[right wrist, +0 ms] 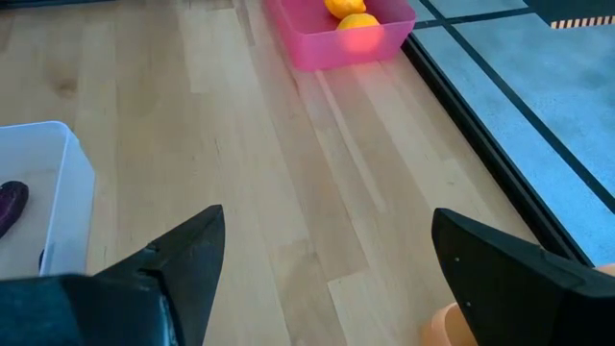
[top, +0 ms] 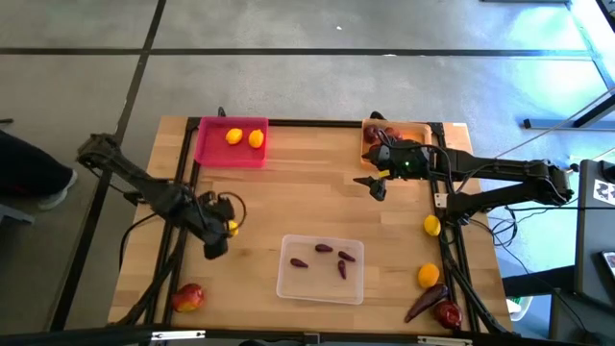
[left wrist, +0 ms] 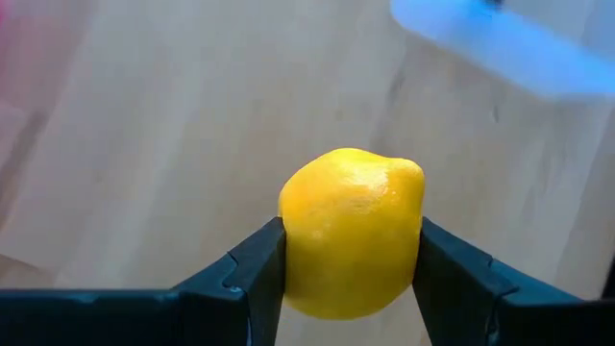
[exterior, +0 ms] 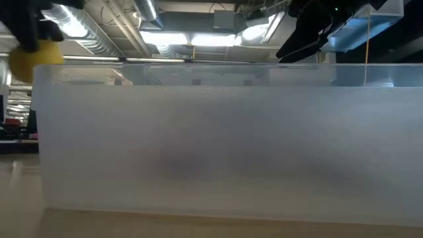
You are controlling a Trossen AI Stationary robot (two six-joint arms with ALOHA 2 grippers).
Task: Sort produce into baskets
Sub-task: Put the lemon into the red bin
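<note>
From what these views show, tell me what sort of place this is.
Probably a robotics lab or workshop: a wooden table on a bare concrete floor, exposed ducts and strip lights overhead, and black frame rails around the bench.

High view: looks straight down on the whole table [top: 317, 192] from above, far enough to show floor around it.
Low view: sits at table height, right up against the clear tray [exterior: 225, 139], facing the ceiling lights beyond.
Left wrist view: very close on a lemon [left wrist: 352, 231], table behind.
Right wrist view: looks across the table to the pink tray [right wrist: 341, 34].
Shared: pink tray [top: 231, 142] in high and right wrist views.
</note>
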